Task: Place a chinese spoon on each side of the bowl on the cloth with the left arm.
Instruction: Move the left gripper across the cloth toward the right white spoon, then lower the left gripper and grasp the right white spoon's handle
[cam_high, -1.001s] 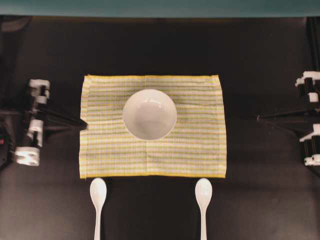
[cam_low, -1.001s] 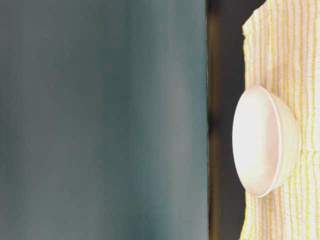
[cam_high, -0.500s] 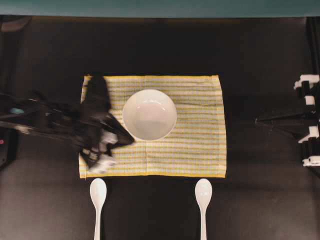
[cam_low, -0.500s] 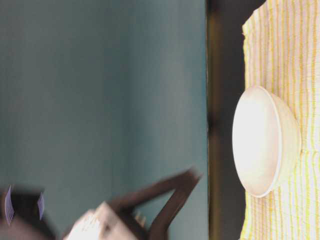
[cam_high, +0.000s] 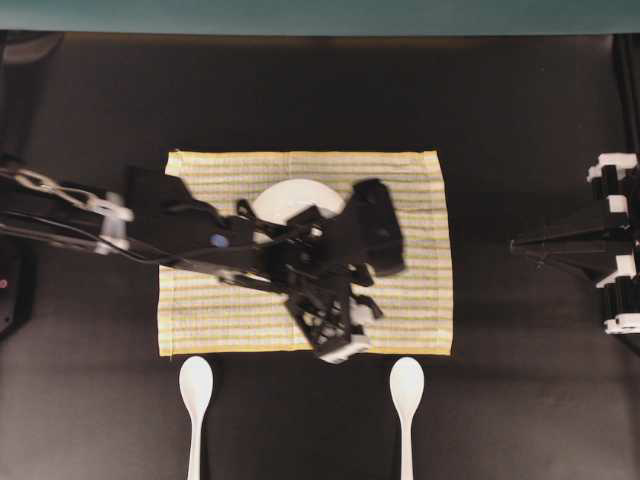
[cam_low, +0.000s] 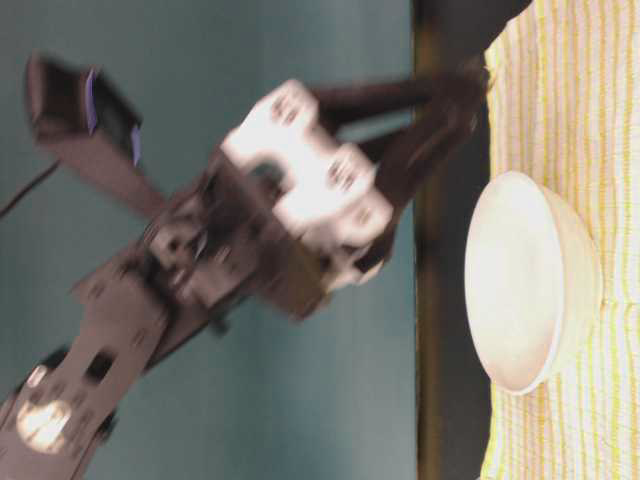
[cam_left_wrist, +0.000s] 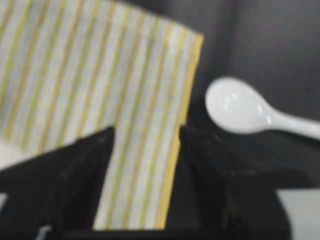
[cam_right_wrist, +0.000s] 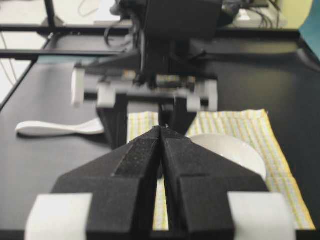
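The white bowl (cam_high: 290, 194) sits on the striped cloth (cam_high: 420, 200), mostly covered from above by my left arm. Two chinese spoons lie on the black table in front of the cloth, one at the left (cam_high: 196, 385) and one at the right (cam_high: 407, 386), handles pointing away from it. My left gripper (cam_high: 371, 300) hangs well above the cloth's front right part, open and empty. In the left wrist view its fingers straddle the cloth's yellow edge (cam_left_wrist: 172, 150), with the right spoon (cam_left_wrist: 240, 105) just beyond. My right gripper (cam_high: 516, 240) rests shut at the table's right side.
The black tabletop (cam_high: 520, 120) surrounds the cloth, with a teal wall (cam_high: 320, 15) along the back. In the table-level view the blurred left gripper (cam_low: 455, 105) is above the bowl (cam_low: 520, 280). The right wrist view shows the bowl (cam_right_wrist: 235, 150) beyond shut fingers.
My left arm swung from the table's left edge across the cloth and over the bowl toward the front right. Its jaws went from shut to open. The right arm stayed still.
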